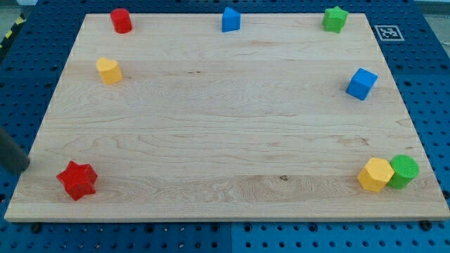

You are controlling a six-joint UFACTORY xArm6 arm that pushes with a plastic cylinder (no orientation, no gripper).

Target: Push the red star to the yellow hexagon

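Observation:
The red star lies at the board's bottom left corner. The yellow hexagon lies at the bottom right, touching a green cylinder on its right. My rod shows only at the view's left edge as a dark slanted shape; my tip sits just off the board's left edge, left of and slightly above the red star, apart from it.
A red cylinder is at the top left, a yellow block below it, a blue block at top middle, a green star at top right, a blue cube at the right.

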